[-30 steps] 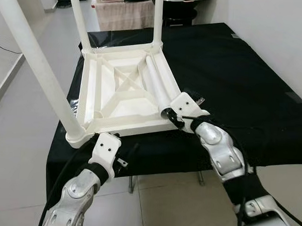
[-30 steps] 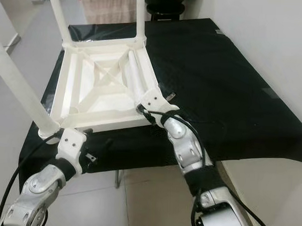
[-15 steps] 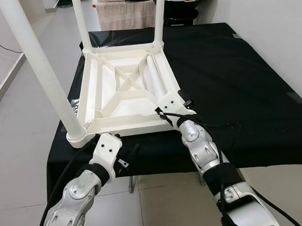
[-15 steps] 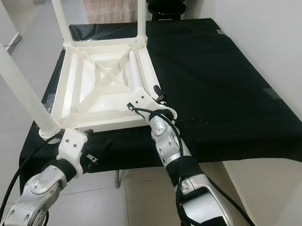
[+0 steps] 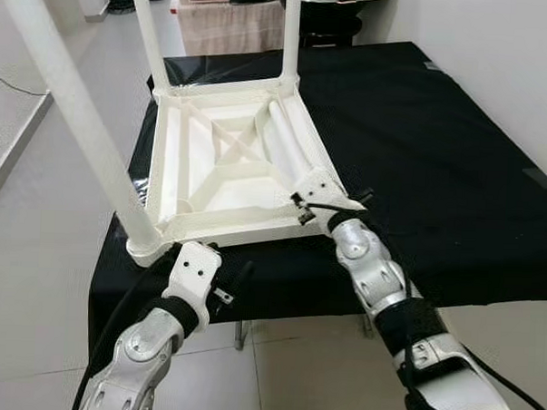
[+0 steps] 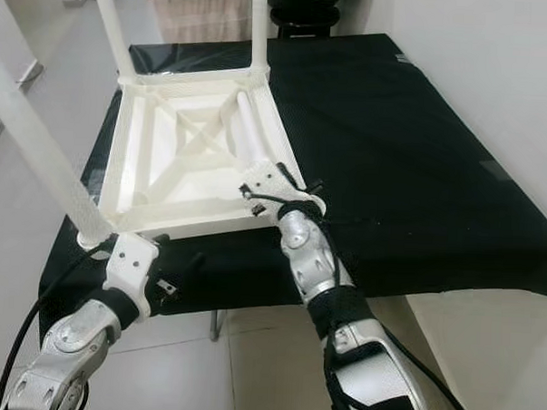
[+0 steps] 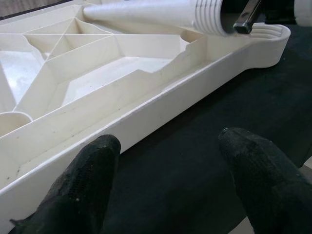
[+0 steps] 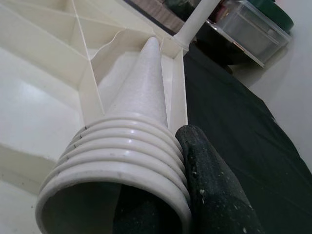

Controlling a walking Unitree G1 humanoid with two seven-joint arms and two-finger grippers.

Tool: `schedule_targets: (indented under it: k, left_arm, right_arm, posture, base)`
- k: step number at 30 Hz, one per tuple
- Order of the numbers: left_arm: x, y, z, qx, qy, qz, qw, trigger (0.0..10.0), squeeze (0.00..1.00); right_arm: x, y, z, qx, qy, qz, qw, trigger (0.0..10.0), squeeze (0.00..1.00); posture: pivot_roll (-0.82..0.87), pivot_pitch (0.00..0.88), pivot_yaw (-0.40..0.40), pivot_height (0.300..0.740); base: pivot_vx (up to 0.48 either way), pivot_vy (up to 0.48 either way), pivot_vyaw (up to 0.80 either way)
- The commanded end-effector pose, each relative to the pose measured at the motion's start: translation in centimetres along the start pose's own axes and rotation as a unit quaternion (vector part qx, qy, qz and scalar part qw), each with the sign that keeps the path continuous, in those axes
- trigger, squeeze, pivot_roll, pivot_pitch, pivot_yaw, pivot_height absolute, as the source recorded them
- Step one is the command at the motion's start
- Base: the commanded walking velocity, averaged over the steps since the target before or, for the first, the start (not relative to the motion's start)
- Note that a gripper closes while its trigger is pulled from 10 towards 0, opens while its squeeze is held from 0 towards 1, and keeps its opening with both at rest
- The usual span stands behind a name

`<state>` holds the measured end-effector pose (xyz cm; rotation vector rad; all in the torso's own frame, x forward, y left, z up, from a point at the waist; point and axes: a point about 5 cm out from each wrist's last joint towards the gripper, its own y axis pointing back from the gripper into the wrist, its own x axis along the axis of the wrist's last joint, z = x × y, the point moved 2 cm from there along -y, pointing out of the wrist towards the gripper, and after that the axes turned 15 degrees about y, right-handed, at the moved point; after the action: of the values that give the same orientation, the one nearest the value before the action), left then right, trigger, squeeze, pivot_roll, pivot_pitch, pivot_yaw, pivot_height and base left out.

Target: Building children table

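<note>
The white plastic children table (image 5: 230,162) lies upside down on the black-covered table (image 5: 439,149), with its ribbed underside facing up. Three legs are already standing in their corner sockets. The fourth, loose leg (image 5: 287,147) lies inside the frame along the right side.

The right gripper (image 8: 161,204) holds this loose leg at its threaded open end (image 8: 117,165): one black finger (image 8: 214,185) presses on the outside of the ridges and the other seems to sit inside the hollow tube, so the jaws are clenched on the wall. The left gripper (image 7: 170,170) waits just beside the near rim (image 7: 146,117) of the frame with the jaws released and touching nothing.

The leg looks like light, hollow and stiff plastic. Its tapered part is smooth and probably slippery, so the ridged end is the safer place to hold. The long leg will likely lever against the grip when lifted. The frame is light too and may slide on the cloth, so it is better to steady it at the rim.
</note>
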<state>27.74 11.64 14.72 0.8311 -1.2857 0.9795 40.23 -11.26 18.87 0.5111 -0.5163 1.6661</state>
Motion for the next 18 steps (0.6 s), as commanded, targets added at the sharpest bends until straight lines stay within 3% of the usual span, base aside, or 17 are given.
schedule_targets:
  k: [1,5,7,9,10,11,14,15,16,17,18]
  left_arm:
    - [-0.3,0.2,-0.3,0.003,0.002,-0.011,1.0,10.0,0.0]
    - [-0.3,0.1,-0.4,0.002,0.0,-0.012,1.0,10.0,0.0]
    - [-0.1,0.0,-0.6,0.003,-0.002,-0.009,1.0,10.0,0.0]
    - [-0.1,0.0,-0.6,0.003,-0.002,-0.009,1.0,10.0,0.0]
    - [0.2,-0.3,-0.7,0.004,-0.002,-0.003,1.0,10.0,0.0]
    - [0.4,-0.4,-0.8,0.004,-0.001,0.0,1.0,10.0,0.0]
    - [0.6,-0.6,-0.6,0.0,0.01,0.007,1.0,10.0,0.0]
    - [0.8,-0.7,-0.5,-0.005,0.022,0.011,1.0,10.0,0.0]
    - [0.8,-0.7,-0.5,-0.005,0.022,0.011,1.0,10.0,0.0]
    - [0.9,-0.9,-0.2,-0.011,0.036,0.013,0.999,10.0,0.0]
    - [0.9,-0.9,-0.2,-0.011,0.036,0.013,0.999,10.0,0.0]
  right_arm:
    - [-1.5,0.3,1.3,-0.027,-0.02,-0.02,0.999,0.0,0.0]
    - [-2.4,0.6,2.2,-0.043,-0.042,-0.02,0.998,0.0,0.0]
    - [-2.8,0.7,3.6,-0.069,-0.075,-0.02,0.995,0.0,0.0]
    - [-2.8,0.7,3.6,-0.069,-0.075,-0.02,0.995,0.0,0.0]
    - [-3.3,1.1,5.8,-0.106,-0.141,-0.017,0.984,0.0,0.0]
    - [-3.4,1.3,6.6,-0.118,-0.167,-0.014,0.979,0.0,0.0]
    - [-3.5,1.7,7.4,-0.127,-0.206,-0.005,0.97,0.6,0.0]
    - [-3.5,2.0,7.8,-0.129,-0.243,0.005,0.961,10.0,0.0]
    - [-3.5,2.0,7.8,-0.129,-0.243,0.005,0.961,10.0,0.0]
    - [-3.5,2.4,8.0,-0.125,-0.287,0.019,0.95,10.0,0.0]
    - [-3.5,2.4,8.0,-0.125,-0.287,0.019,0.95,10.0,0.0]
  posture:
    - [0.04,0.152,0.037,0.74]
    - [0.04,0.146,0.041,0.74]
    - [0.04,0.143,0.043,0.74]
    - [0.04,0.143,0.043,0.74]
    - [0.03,0.137,0.046,0.74]
    - [0.03,0.137,0.046,0.74]
    - [0.02,0.134,0.049,0.74]
    - [0.02,0.132,0.05,0.74]
    - [0.02,0.132,0.05,0.74]
    - [0.01,0.129,0.052,0.74]
    - [0.01,0.129,0.052,0.74]
  base:
    - [0.0,0.0,0.0]
    - [0.0,0.0,0.0]
    - [0.0,0.0,0.0]
    - [0.0,0.0,0.0]
    - [0.0,0.0,0.0]
    - [0.0,0.0,0.0]
    - [0.0,0.0,0.0]
    - [0.0,0.0,0.0]
    - [0.0,0.0,0.0]
    - [0.0,0.0,0.0]
    - [0.0,0.0,0.0]
